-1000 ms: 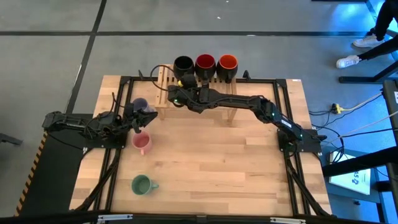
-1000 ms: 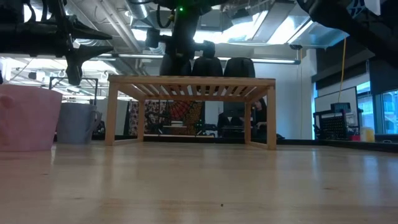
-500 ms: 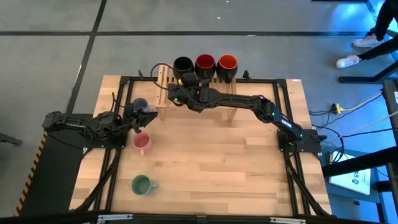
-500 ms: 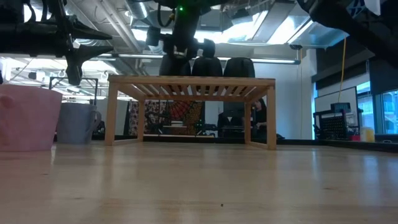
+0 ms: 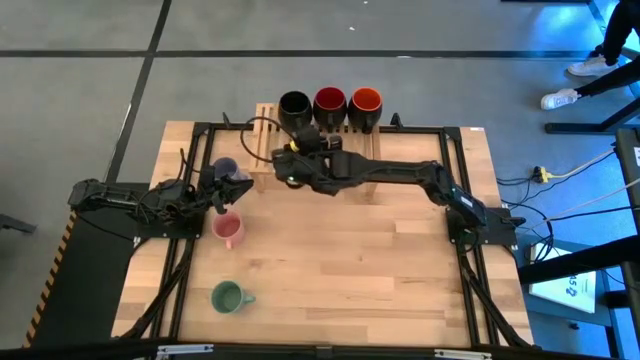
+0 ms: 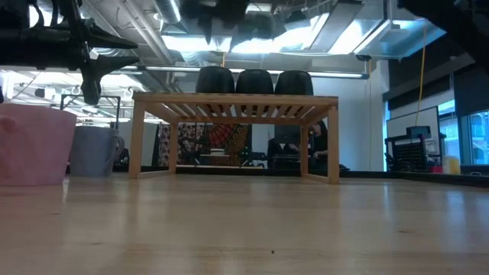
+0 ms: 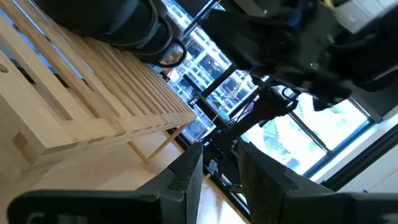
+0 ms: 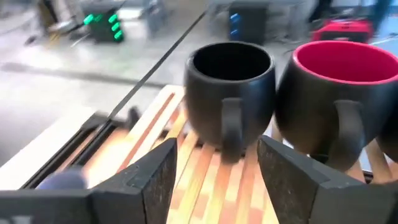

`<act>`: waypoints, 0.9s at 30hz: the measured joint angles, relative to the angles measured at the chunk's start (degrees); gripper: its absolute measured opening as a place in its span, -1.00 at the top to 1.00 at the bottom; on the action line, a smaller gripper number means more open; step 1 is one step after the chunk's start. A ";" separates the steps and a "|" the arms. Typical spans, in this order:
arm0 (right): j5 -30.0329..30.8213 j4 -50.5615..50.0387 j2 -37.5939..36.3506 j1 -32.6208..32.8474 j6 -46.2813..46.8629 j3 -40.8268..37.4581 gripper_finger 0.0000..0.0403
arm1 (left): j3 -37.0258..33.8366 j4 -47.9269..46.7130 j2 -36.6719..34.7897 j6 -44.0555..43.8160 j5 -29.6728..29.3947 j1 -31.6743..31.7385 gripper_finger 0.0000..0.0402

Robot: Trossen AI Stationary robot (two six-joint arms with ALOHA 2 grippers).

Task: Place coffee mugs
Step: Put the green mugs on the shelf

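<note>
Right gripper (image 5: pixel 290 162) sits over the near-left part of the slatted wooden rack (image 5: pixel 262 150), arm stretched across from the right side of the table (image 5: pixel 350 260); from my station the right wrist view shows its fingers (image 8: pixel 149 180) spread wide with nothing between them. The all-black mug (image 8: pixel 230 87) stands just ahead of that claw, apart from it, handle turned toward the wrist camera; the dark mug with red inside (image 8: pixel 339 93) stands touching or nearly touching it, I cannot tell which. In the high view the black mug (image 5: pixel 295 106), the red-lined one (image 5: pixel 330 103) and the dark mug with orange-red inside (image 5: pixel 366 103) stand in a row on the far edge of the rack; the low view shows the same three as dark shapes on top (image 6: pixel 254 81).

Left gripper (image 5: pixel 222 195) hangs at the table's left side, between the lavender mug (image 5: pixel 225 168) and the pink mug (image 5: pixel 228 230), just beside both; its fingers (image 7: pixel 186 177) stand apart with nothing held. The green mug (image 5: pixel 229 296) rests alone, well apart toward the near-left of the table, handle pointing right. In the low view pink (image 6: pixel 34 145) is nearest, lavender (image 6: pixel 93 151) behind it.

No brand, label or legible writing on any mug or on the rack.
</note>
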 joint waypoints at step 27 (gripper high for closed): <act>-28.19 -5.33 -3.28 35.11 5.14 -10.81 -0.01 | 38.36 -54.68 22.20 13.38 24.20 -3.44 0.52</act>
